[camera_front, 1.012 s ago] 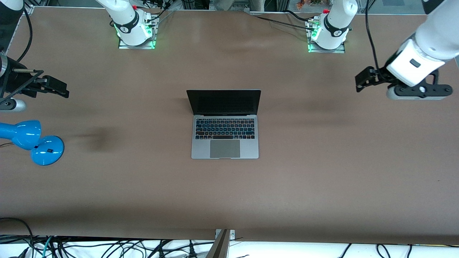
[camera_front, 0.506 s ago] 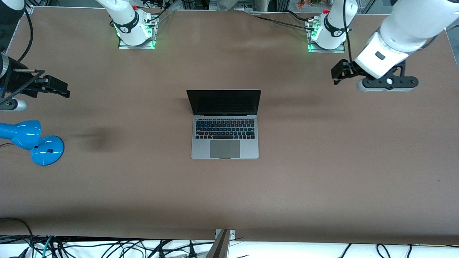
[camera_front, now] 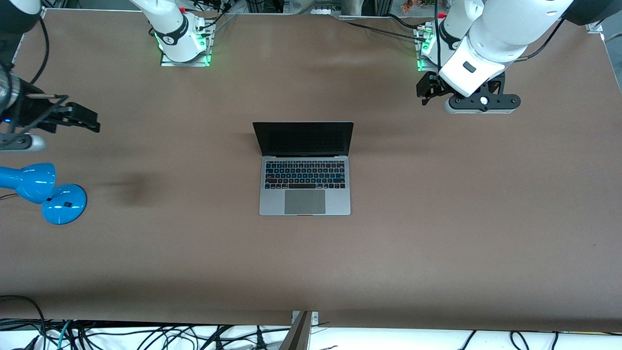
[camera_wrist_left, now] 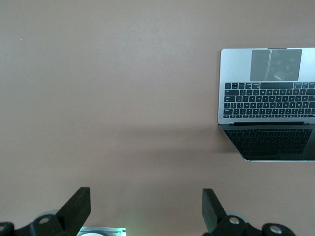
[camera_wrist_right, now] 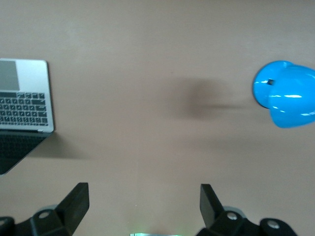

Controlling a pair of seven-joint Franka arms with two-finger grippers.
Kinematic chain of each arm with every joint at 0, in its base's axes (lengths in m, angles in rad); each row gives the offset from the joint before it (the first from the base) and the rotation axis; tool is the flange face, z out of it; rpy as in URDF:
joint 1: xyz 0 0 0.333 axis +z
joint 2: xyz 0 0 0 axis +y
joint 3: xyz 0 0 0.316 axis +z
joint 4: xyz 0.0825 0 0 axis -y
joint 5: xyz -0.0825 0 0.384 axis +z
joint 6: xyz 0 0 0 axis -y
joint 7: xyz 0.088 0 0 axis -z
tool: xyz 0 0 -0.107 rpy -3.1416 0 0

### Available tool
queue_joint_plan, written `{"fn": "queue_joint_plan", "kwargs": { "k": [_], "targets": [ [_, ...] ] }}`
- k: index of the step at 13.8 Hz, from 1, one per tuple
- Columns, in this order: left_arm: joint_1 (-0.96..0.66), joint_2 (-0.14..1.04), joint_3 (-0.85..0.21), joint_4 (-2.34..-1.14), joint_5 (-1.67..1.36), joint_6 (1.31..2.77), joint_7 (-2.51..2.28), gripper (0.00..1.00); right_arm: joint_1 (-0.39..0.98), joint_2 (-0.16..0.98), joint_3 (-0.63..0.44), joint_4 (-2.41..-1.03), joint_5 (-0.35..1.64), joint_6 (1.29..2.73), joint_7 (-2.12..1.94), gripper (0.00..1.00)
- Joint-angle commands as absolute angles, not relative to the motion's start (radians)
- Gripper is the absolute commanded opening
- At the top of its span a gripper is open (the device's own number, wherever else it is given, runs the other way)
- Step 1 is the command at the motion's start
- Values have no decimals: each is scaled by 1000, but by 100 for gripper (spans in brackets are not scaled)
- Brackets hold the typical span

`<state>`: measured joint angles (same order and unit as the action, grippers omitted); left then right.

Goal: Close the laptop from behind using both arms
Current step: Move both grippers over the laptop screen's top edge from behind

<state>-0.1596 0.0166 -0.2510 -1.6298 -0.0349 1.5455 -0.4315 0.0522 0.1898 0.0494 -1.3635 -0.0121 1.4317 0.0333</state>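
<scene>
With the laptop (camera_front: 304, 167) open mid-table and our left end effector (camera_front: 430, 91) and right end effector (camera_front: 80, 118) both spread apart and empty, uneven pushes on its lid could skew or tip it

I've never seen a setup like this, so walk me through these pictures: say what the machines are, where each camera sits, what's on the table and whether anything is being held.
Two white robot arms are bolted to a brown table. The wide picture comes from a high camera facing them. The other two come from cameras on the arms' wrists, looking down past their own black fingers.

An open laptop lies mid-table, screen up and dark. A blue desk lamp stands at the right arm's end.

The left gripper hangs over bare table near its base, jaws open and empty. The right gripper hangs over the table's edge above the lamp, also open and empty. Neither touches the laptop.
</scene>
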Motion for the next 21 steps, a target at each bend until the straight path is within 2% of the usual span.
{"fn": "queue_joint_plan", "kwargs": {
  "k": [1, 6, 11, 14, 16, 17, 18, 20, 21],
  "targets": [
    [-155, -15, -287, -1677, -72, 1585, -488, 100, 55, 195, 127, -1381, -11, 1436, 46, 100],
    [-155, -21, -370, -1712, -81, 1629, -587, 99, 77, 225, 230, -1382, -14, 1448, 177, 99],
    [-153, -81, -431, -1854, -117, 1765, -635, 99, 231, 271, 233, -1388, -12, 1473, 431, 99],
    [-155, -86, -466, -1873, -126, 1793, -684, 92, 303, 313, 233, -1388, -9, 1496, 514, 83],
    [-155, -84, -511, -1879, -126, 1819, -754, 66, 339, 334, 233, -1388, 4, 1497, 555, 69],
    [-155, -84, -538, -1896, -126, 1847, -802, 45, 348, 350, 233, -1388, 35, 1497, 595, 61],
    [-155, -86, -558, -1913, -126, 1861, -831, 29, 348, 360, 235, -1388, 78, 1503, 632, 54],
    [-155, -81, -568, -1924, -141, 1876, -847, 24, 363, 380, 235, -1388, 124, 1528, 656, 45],
    [-155, -80, -568, -1927, -152, 1881, -847, 16, 376, 391, 235, -1388, 127, 1535, 658, 40]
  ]
}}
